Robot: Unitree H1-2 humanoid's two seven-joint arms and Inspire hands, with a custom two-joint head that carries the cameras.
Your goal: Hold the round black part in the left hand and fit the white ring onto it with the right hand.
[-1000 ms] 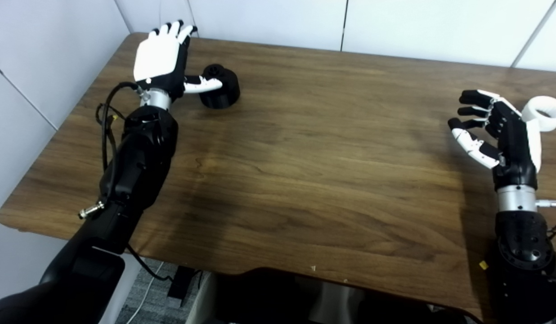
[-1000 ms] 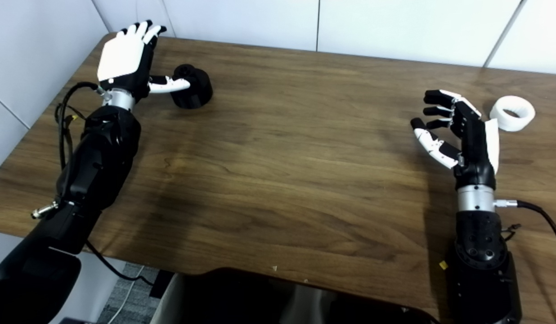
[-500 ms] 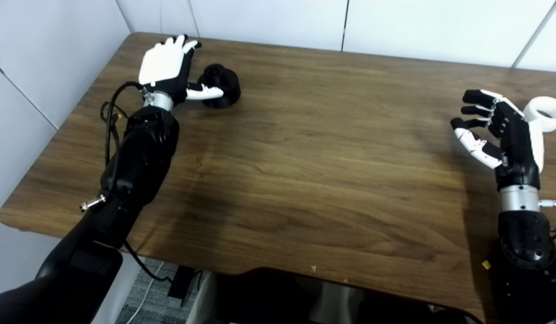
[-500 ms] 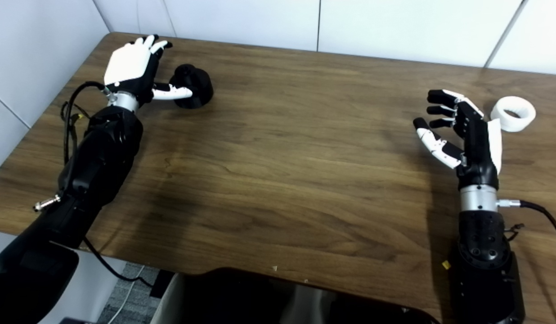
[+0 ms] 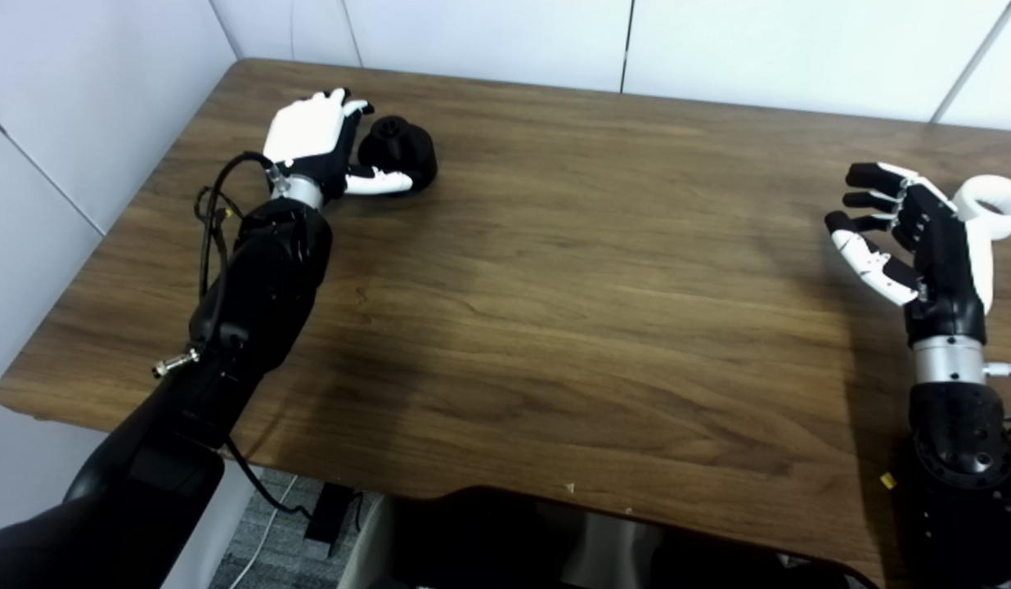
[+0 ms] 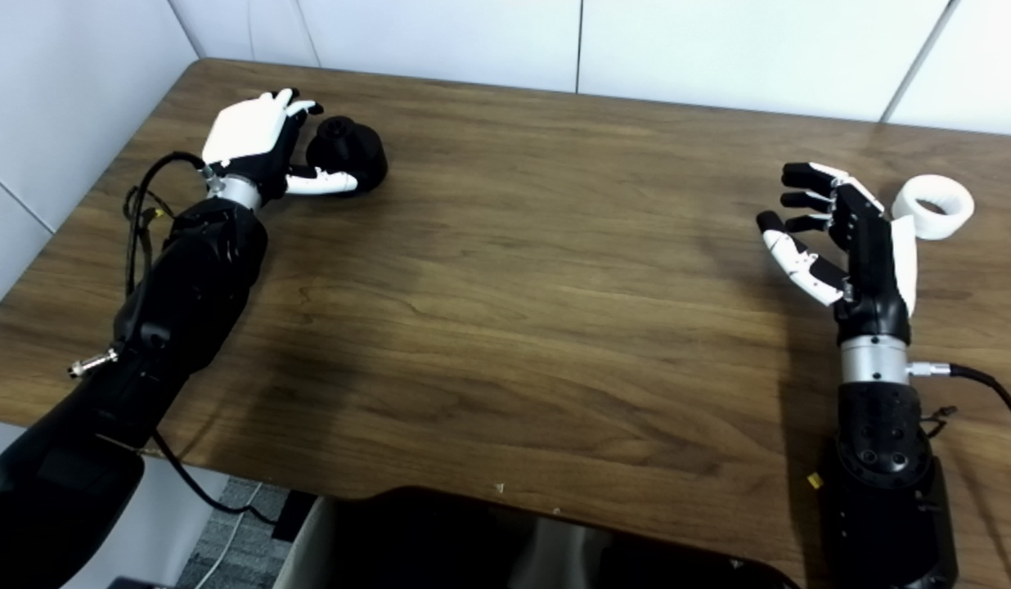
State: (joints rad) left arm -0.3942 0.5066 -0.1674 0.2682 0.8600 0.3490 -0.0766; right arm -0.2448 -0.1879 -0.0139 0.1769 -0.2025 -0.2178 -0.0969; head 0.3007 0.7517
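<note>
The round black part (image 5: 403, 153) stands on the wooden table (image 5: 554, 270) at the far left. My left hand (image 5: 313, 139) is low beside it, open. Its fingers curve toward the part's left side and its thumb (image 5: 380, 182) lies along the part's near side. I cannot tell whether they touch it. The white ring (image 6: 931, 205) lies on the table at the far right. My right hand (image 6: 841, 237) hovers just left of the ring, open, palm facing left, fingers spread and half curled, holding nothing. In the left eye view the hand partly covers the ring.
White wall panels (image 5: 489, 33) run along the table's far edge and left side. A black cable (image 6: 984, 388) leaves my right wrist, and cable loops (image 5: 211, 213) hang by my left forearm. A dark object (image 5: 505, 532) sits below the table's front edge.
My left hand has come down from a raised, flat pose and stayed open beside the black part, thumb now along its near side. The right hand drifted slightly right, still open.
</note>
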